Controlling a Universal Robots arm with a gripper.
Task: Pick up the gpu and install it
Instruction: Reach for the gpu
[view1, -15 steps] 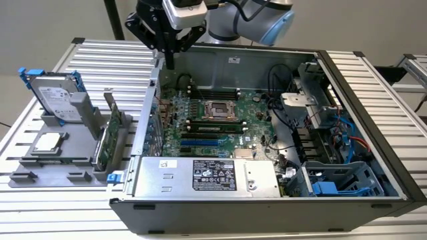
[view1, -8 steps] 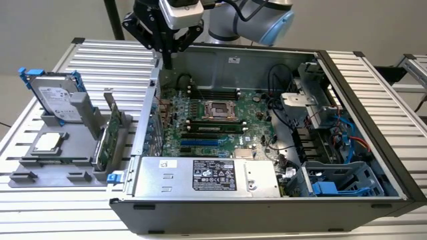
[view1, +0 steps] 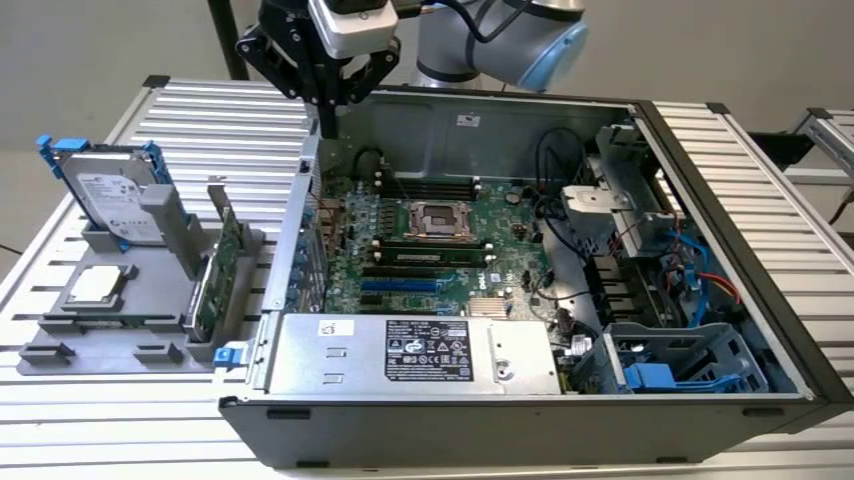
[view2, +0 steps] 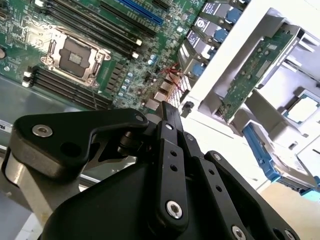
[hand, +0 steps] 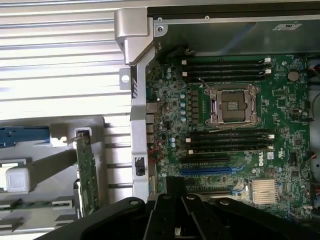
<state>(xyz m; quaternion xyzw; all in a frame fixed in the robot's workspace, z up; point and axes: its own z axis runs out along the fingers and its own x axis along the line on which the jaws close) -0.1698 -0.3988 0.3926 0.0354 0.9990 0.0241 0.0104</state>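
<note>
A ribbed metal table (view1: 747, 140) carries an open computer case (view1: 534, 430) in the exterior view, with a grey holder (view1: 80, 350) at the exterior view's left. The gpu (view1: 218, 275) stands on edge in that holder, just beside the case wall and near a hard drive (view1: 114, 195) in a blue frame and a CPU chip (view1: 100, 285). The gripper (view1: 327, 118) hangs over the case's far corner, jaws pressed together on nothing. Judging by this, neither pickup nor install is done. The power supply (view1: 414, 350) and the hard drive carry printed labels.

In the second wrist view the gripper (view2: 165, 107) points toward the motherboard (view2: 30, 20) edge, with the gpu (view2: 252, 70) well apart.

In the first wrist view the gpu (hand: 86, 170) sits untouched outside the case, and the blue expansion slot (hand: 205, 171) is vacant.
</note>
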